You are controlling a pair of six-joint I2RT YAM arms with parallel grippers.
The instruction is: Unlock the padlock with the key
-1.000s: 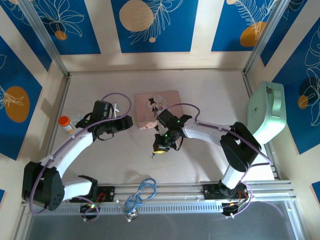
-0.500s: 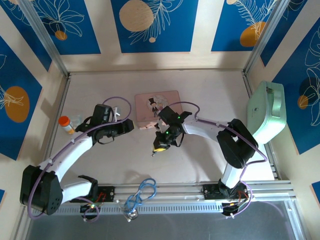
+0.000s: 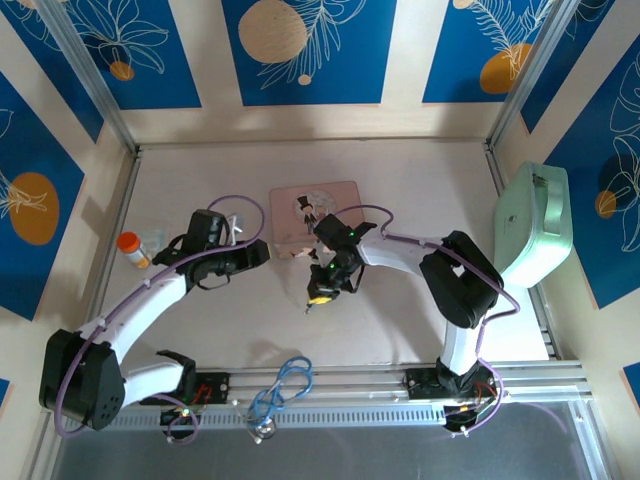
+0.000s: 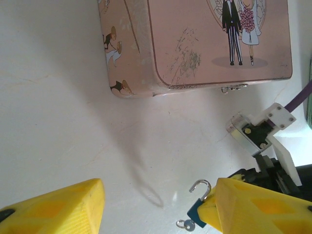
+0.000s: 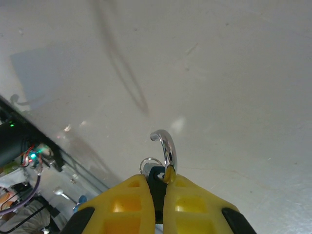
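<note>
while the right pincer (image 5: 157, 181) is pinching the padlock (image 5: 156, 174) between its tips, the left pincer (image 4: 158, 195) is standing wide and holding nothing.
the shackle (image 5: 168, 146) is poking out just beyond the right pincer's tips, one end looking free, and a small silvery ring (image 5: 147, 165) is sitting just beside the body; whether the key is seated i cannot tell. the padlock is hanging well below the left pincer's fingers (image 4: 253, 209) and off to the right, the pink box (image 4: 195, 44) well beyond its tips. the step, i judge, is setting the padlock down: the right pincer should be lowering it to the table and letting go, while the left is holding still, away from the ring.
</note>
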